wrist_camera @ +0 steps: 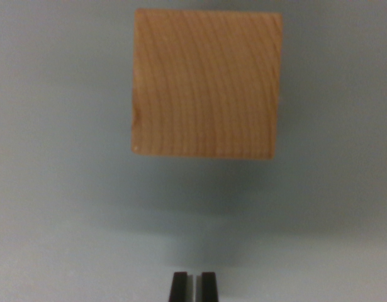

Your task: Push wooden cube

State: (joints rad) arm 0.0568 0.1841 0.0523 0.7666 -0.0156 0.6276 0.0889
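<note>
A light wooden cube [206,83] with curved grain lines fills the upper middle of the wrist view, resting on a pale grey surface [61,207]. My gripper [193,286] shows at the bottom edge as two dark fingertips standing close together, with only a thin slit between them and nothing held. The gripper is below the cube in the picture, apart from it, with a band of bare surface and the cube's soft shadow between them.
The pale grey surface extends on all sides of the cube. Nothing else is in view.
</note>
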